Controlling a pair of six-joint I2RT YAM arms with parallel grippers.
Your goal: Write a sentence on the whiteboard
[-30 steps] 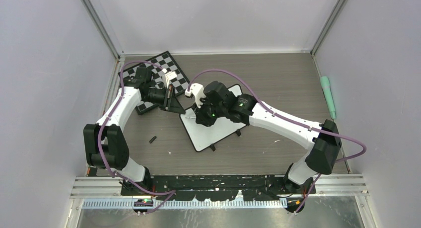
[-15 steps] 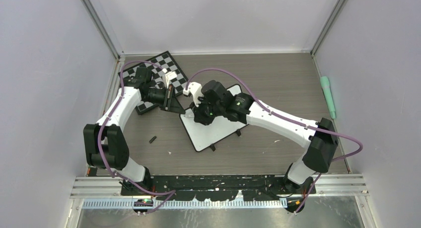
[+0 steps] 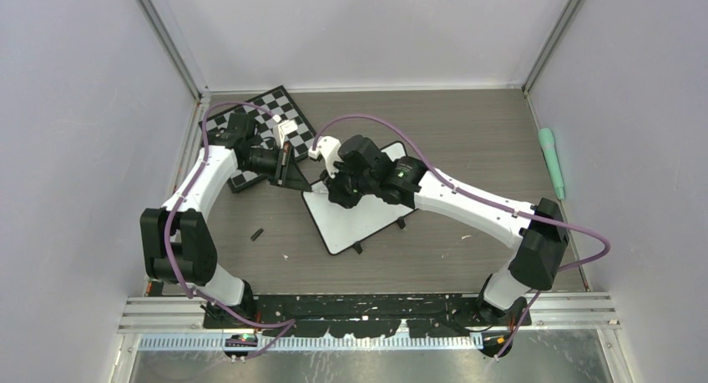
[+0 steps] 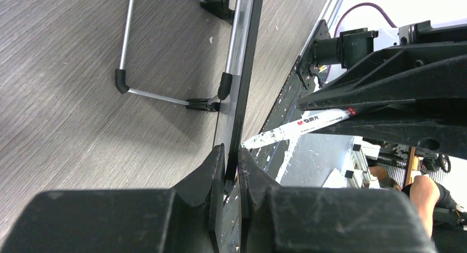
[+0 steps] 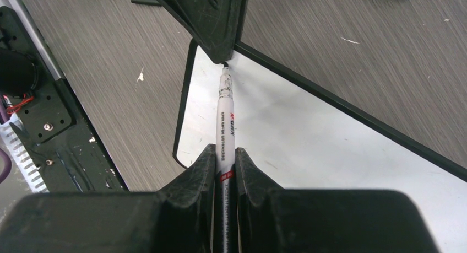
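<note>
The whiteboard [image 3: 355, 218] lies tilted on its feet mid-table, white with a thin black frame; its surface [image 5: 308, 137] is blank in the right wrist view, no sentence visible. My left gripper [image 3: 294, 181] is shut on the board's upper-left corner; the left wrist view shows the frame edge [image 4: 242, 98] clamped between the fingers [image 4: 231, 170]. My right gripper [image 3: 334, 191] is shut on a white marker [image 5: 224, 120], its tip near the board's top-left corner just beside the left gripper. The marker also shows in the left wrist view [image 4: 300, 125].
A black-and-white chessboard [image 3: 275, 120] lies at the back left under the left arm. A small black marker cap [image 3: 257, 233] lies on the table left of the board. A teal object [image 3: 551, 159] lies at the far right edge.
My right gripper with the marker has shifted slightly left and up toward the board's top-left corner. The left arm and board have not moved.
</note>
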